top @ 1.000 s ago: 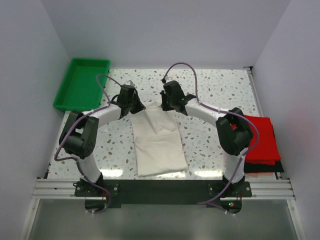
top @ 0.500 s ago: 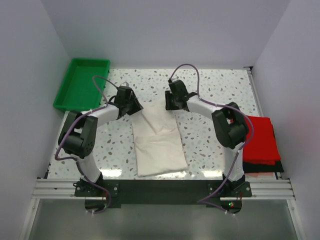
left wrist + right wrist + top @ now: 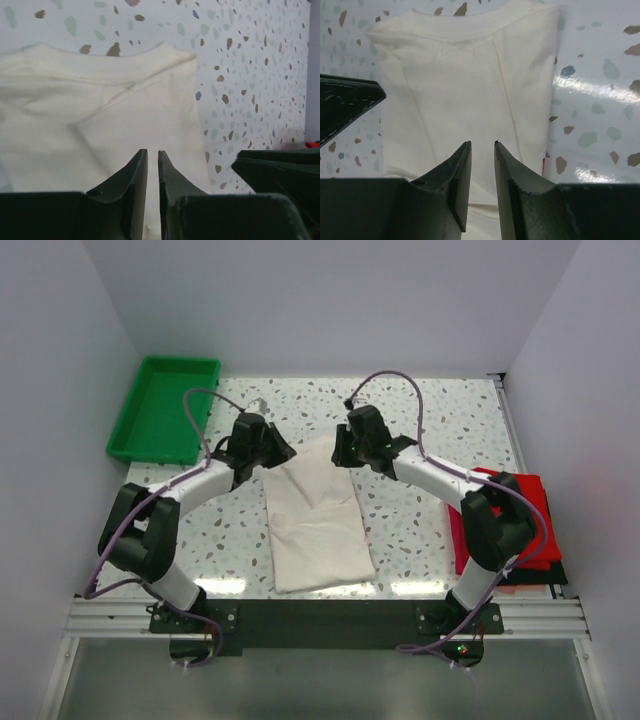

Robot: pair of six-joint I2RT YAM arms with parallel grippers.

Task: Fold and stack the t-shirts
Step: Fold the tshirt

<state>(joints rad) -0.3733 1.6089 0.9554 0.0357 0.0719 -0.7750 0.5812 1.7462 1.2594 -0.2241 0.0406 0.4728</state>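
Both arms hunched in over the far end of the off-white t-shirt (image 3: 315, 520)

Elbows are flared out wide on each side and the forearms angle inward, so the left gripper (image 3: 272, 450) and right gripper (image 3: 345, 450) sit near the two far corners of the shirt. It lies folded into a long strip in the middle of the speckled table (image 3: 430, 420). In the wrist views both sets of jaws are cracked open just a bit, the left narrower, with nothing pinched and cloth showing through the gaps. The red t-shirts (image 3: 530, 510) are stacked on a black one (image 3: 545, 578) at the right edge, and the green tray (image 3: 165, 405) is far left.
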